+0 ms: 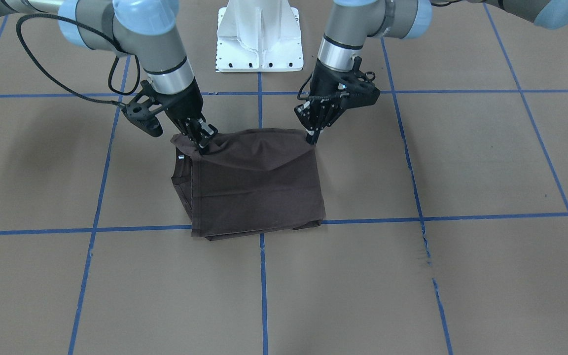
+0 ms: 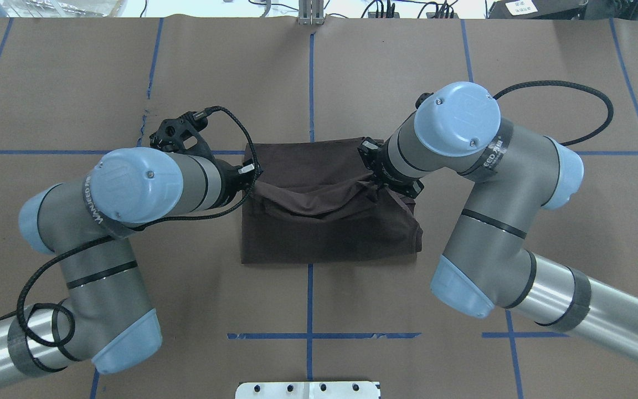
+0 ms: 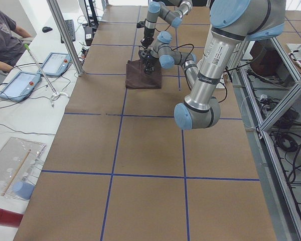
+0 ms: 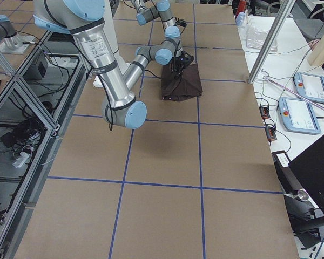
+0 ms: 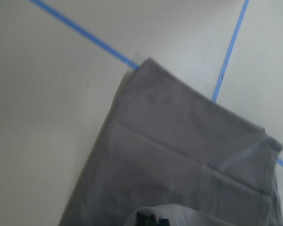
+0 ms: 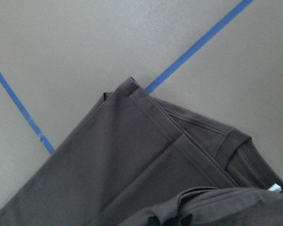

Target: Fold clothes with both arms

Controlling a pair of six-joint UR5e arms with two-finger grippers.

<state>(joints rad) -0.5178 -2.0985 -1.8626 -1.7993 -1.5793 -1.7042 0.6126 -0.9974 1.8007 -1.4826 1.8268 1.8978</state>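
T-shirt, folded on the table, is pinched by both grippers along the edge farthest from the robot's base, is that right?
Not quite. Both grippers pinch the T-shirt along the edge nearest the robot's base, not the farthest. The exterior front-facing view shows the right gripper and the left gripper on that edge.

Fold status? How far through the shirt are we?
Partly done: the T-shirt is already a layered rectangle. In hand: left gripper and right gripper pinch its robot-side edge, raised and sagging between them. Left: probably lay that edge over the far one, then release.
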